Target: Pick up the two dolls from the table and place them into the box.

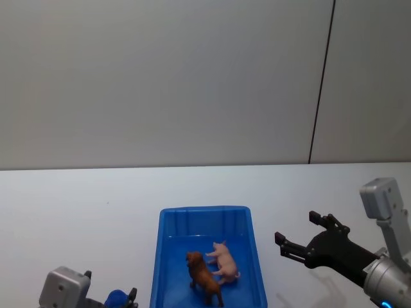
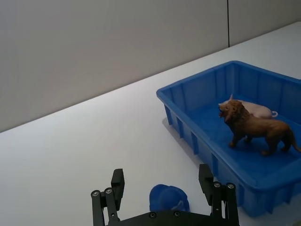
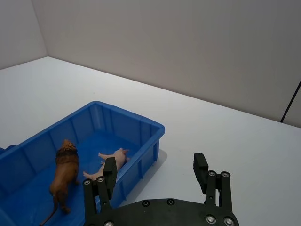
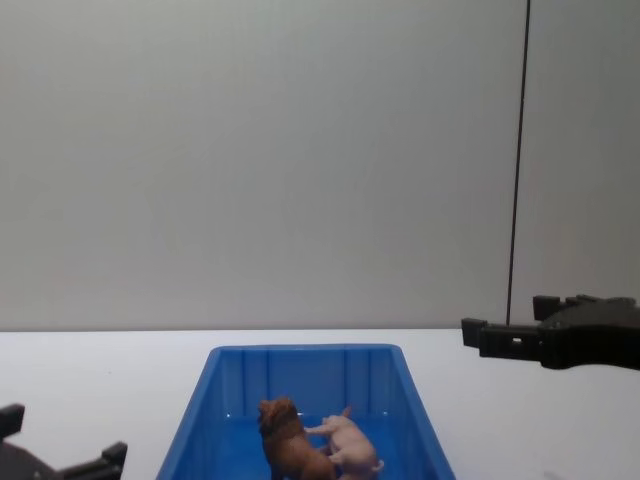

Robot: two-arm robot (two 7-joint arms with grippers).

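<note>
Lion (image 1: 204, 278) & pig (image 1: 224, 259) both in blue box (image 1: 204, 217). Right gripper (image 1: 297, 236) right of box, jaws wide apart, empty. Left gripper (image 2: 162, 190) left of box, also spread, empty.

The right tool (image 1: 297, 235) is matte black with blocky fingers on a silver-grey wrist carrying a pale grey housing; silver screw heads stud its finger bases. The left tool (image 2: 162, 186) is likewise black with silver screws; a rounded blue part sits on its body.

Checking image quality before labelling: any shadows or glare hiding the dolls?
Head view: soft even light, lion and pig plain in the box. Left wrist view: faint shadow beside the box wall, no glare. Chest view: dolls partly cut off by the frame's bottom edge.
</note>
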